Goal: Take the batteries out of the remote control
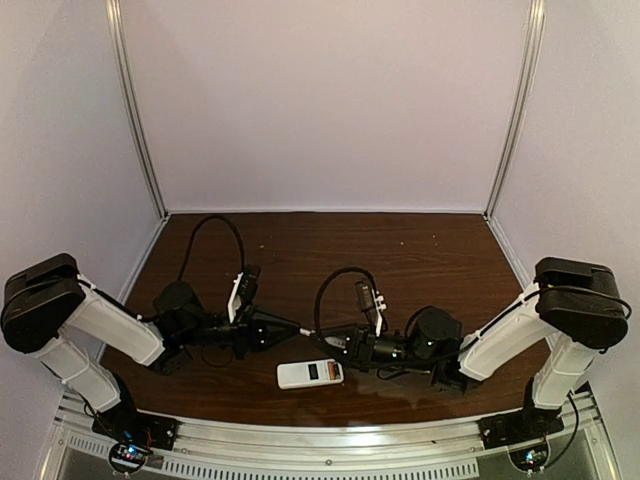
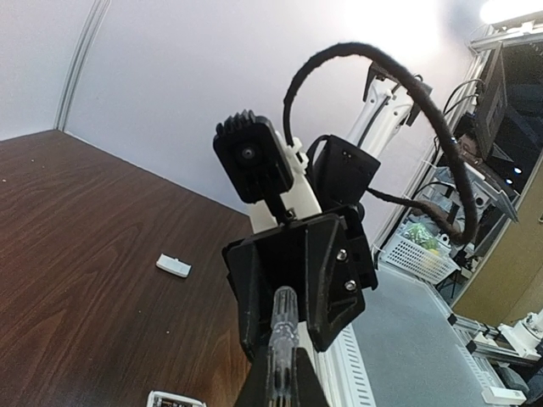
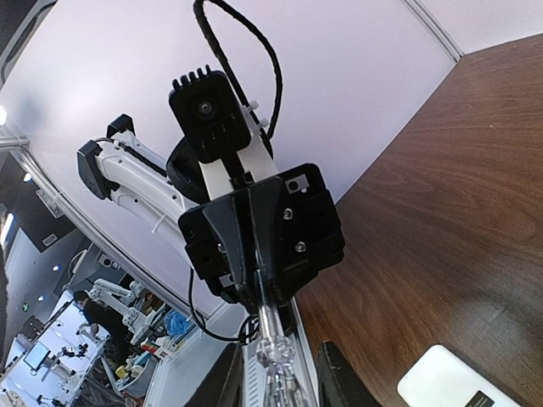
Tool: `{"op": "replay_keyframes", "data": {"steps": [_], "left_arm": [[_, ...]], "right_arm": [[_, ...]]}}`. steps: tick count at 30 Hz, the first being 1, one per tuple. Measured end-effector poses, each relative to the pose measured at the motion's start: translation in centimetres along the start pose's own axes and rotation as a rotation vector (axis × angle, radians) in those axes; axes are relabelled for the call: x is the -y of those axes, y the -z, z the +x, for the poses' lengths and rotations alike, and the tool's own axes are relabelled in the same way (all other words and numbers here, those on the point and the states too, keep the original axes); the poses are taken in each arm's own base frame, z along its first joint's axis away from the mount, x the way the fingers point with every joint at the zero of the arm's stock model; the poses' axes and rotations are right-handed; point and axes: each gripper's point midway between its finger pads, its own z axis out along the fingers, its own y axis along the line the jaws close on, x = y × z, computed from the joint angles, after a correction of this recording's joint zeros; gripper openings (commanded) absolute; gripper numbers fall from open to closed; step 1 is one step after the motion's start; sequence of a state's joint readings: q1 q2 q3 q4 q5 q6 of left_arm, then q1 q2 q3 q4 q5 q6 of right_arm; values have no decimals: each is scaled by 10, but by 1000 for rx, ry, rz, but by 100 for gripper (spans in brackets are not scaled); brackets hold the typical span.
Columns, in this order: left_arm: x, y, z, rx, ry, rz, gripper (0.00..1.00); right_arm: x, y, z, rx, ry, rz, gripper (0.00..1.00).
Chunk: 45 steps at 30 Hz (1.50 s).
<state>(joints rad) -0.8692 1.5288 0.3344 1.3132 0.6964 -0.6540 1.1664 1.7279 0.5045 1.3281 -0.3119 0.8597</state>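
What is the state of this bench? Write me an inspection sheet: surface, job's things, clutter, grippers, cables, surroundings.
Surface: brown wood-grain table.
Job's things: remote lies near the front edge, back up, recess open; one orange battery shows in it.
Clutter: small white piece lies flat on the table, apart from the remote.
Grippers: left gripper is shut on the screwdriver; right gripper has its jaws either side of the same tool, grip unclear.
Cables: a black cable arches over each wrist, off the table.
Surroundings: pale walls on three sides; lab room beyond the front.
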Motion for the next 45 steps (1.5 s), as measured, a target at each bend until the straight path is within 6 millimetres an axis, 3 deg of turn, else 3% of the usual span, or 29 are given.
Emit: {"op": "replay_keyframes", "data": {"steps": [17,30,32,36,39,45], "left_arm": [[5,3,-7,26,-28,7,0],[7,3,-6,23,-35,12,2],[7,4,-7,24,-41,13,15],[6,4,-9,34,-72,0,54],[6,6,-14,50,-105,-16,73],[14,11,-28,91,-199,-22,82]], "right_arm": [[-11,-3,-12,31,21,-25,23],[-14,-3,-12,26,33,-37,0],[-14,-3,-12,27,35,-39,0],[-18,-3,-16,38,39,-43,0],[-28,-1,-25,65,58,-62,0],[-50,6,-48,131,98,-95,0]]}}
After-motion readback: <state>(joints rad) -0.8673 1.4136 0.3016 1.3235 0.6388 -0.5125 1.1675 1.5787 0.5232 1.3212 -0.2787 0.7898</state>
